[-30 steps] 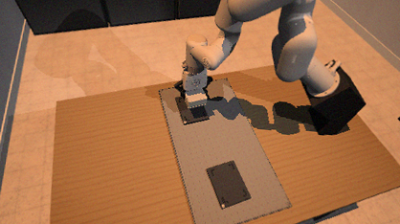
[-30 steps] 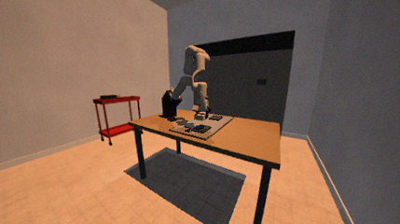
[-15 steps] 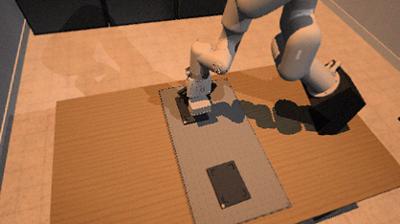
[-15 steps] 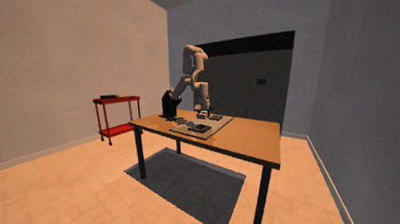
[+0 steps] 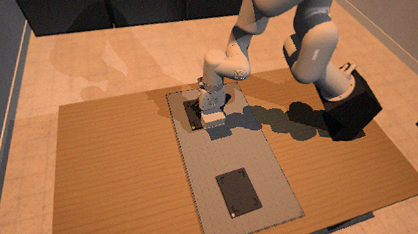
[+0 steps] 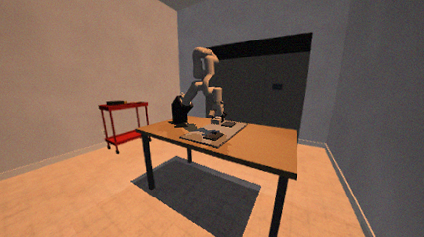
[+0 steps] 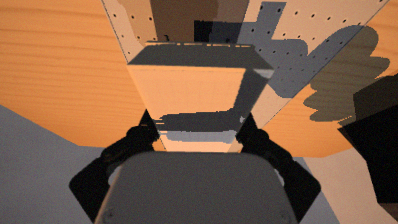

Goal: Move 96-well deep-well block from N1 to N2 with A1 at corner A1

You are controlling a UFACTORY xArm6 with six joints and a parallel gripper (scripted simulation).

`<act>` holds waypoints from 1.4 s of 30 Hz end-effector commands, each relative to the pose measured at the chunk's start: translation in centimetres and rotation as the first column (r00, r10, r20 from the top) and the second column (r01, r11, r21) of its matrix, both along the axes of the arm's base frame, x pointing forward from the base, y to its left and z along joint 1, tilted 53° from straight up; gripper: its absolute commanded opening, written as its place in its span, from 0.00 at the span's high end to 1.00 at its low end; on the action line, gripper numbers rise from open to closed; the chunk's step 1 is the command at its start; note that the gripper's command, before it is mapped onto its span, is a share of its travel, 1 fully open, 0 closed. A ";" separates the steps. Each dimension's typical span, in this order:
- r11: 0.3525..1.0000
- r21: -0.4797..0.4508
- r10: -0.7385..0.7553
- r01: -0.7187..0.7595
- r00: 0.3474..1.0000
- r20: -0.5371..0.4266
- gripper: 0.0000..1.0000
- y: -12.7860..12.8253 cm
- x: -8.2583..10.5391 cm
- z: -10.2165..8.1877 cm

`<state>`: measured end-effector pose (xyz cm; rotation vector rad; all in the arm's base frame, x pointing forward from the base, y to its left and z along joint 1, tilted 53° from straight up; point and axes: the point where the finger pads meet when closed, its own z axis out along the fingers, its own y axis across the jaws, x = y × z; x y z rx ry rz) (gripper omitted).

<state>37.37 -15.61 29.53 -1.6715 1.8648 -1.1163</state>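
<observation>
Well pattern and A1 corner of pale rectangular deep-well block (image 7: 192, 95) not discernible; far nest N1 (image 5: 192, 113) mostly hidden under wrist. Claw (image 7: 196, 134) clamped on block's sides, wide, block directly between black fingers, above N1 on grey perforated mat (image 5: 241, 152) atop wooden bench (image 5: 108, 170). Dark flat nest N2 (image 5: 238, 192) holds nothing.

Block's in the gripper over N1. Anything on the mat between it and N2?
Nothing visible. The gripper is shut on the deep-well block above N1. The grey mat between the nests shows only shadow, and N2 has nothing sitting on it.
</observation>
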 end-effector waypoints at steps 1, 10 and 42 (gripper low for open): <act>1.000 -0.015 -0.027 0.027 1.000 -0.008 1.00 1.7 0.4 -0.3; 1.000 -0.014 -0.027 0.027 1.000 -0.008 1.00 3.9 0.9 -0.9; 1.000 -0.014 -0.027 0.027 1.000 -0.008 1.00 12.8 2.8 -3.3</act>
